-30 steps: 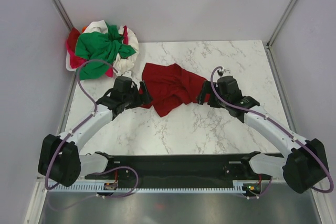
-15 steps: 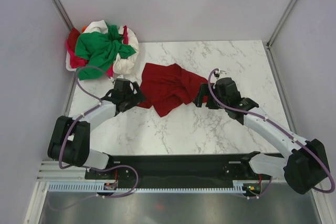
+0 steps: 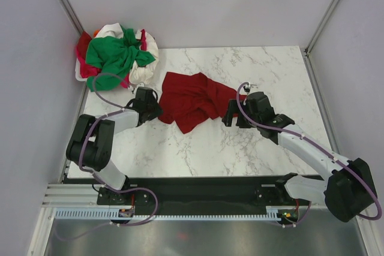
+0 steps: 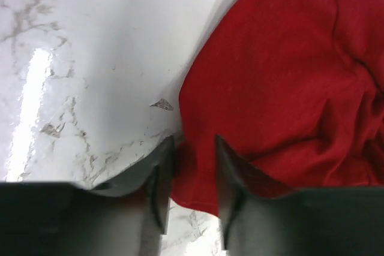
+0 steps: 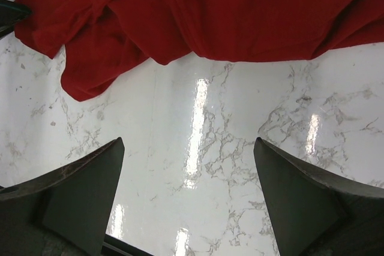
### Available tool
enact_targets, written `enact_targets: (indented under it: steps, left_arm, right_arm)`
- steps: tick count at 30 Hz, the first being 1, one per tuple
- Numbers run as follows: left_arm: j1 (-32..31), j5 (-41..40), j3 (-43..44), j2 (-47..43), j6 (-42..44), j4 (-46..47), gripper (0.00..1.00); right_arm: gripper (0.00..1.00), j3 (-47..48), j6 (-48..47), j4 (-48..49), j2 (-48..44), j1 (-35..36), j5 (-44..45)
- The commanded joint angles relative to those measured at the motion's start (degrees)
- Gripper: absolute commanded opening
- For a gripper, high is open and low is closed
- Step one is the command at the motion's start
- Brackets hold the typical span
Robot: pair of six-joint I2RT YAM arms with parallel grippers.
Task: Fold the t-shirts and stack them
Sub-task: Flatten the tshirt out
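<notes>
A dark red t-shirt [image 3: 192, 97] lies crumpled on the marble table [image 3: 216, 142] between my two grippers. My left gripper [image 3: 157, 110] is low at the shirt's left edge. In the left wrist view its jaws [image 4: 193, 148] stand half closed with the hem of the red cloth [image 4: 288, 76] lying across the gap between them. My right gripper [image 3: 231, 114] is at the shirt's right side. In its wrist view it [image 5: 188, 142] is wide open over bare marble, just short of the red cloth [image 5: 210, 10]. A green t-shirt [image 3: 114, 52], a white one [image 3: 144, 71] and a pinkish-red one [image 3: 83, 49] are heaped at the back left corner.
Grey walls close in the table on the left [image 3: 36, 88], back and right [image 3: 354, 82]. The heap of shirts lies close behind my left arm's cable [image 3: 105, 79]. Bare marble shows in front of the red shirt and at the back right [image 3: 270, 64].
My left arm has folded back and its gripper has slid onto the red shirt's left edge, its jaws narrowing round the hem. My right gripper has crept slightly nearer the shirt.
</notes>
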State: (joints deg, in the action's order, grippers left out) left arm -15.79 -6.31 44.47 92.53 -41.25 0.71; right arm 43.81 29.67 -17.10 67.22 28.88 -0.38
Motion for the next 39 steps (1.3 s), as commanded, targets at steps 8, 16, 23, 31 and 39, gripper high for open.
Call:
enact_targets:
  steps: [8, 16, 23, 31, 39]
  left_arm:
    - [0.0, 3.9, 1.0, -12.7, 2.3, 0.6, 0.02]
    - [0.1, 4.5, 17.8, -33.1, 8.3, -18.6, 0.02]
    - [0.0, 3.9, 30.8, -37.9, 13.4, -24.8, 0.02]
    - [0.0, 8.6, 26.6, -37.5, 19.4, -24.5, 0.02]
    - [0.1, 10.4, 21.5, -40.0, 22.0, -20.3, 0.02]
  right_arm:
    - [0.98, -2.3, -0.6, 3.1, 1.3, 0.1, 2.0]
    - [0.98, -1.1, 0.3, 2.7, -1.4, 0.1, 3.7]
    - [0.98, -2.5, 2.0, 2.8, -3.2, 0.2, 2.4]
    - [0.97, -0.8, 3.6, 6.6, 1.9, 6.7, 4.1]
    - [0.98, 3.1, 2.8, 10.9, 14.2, 10.0, 6.9]
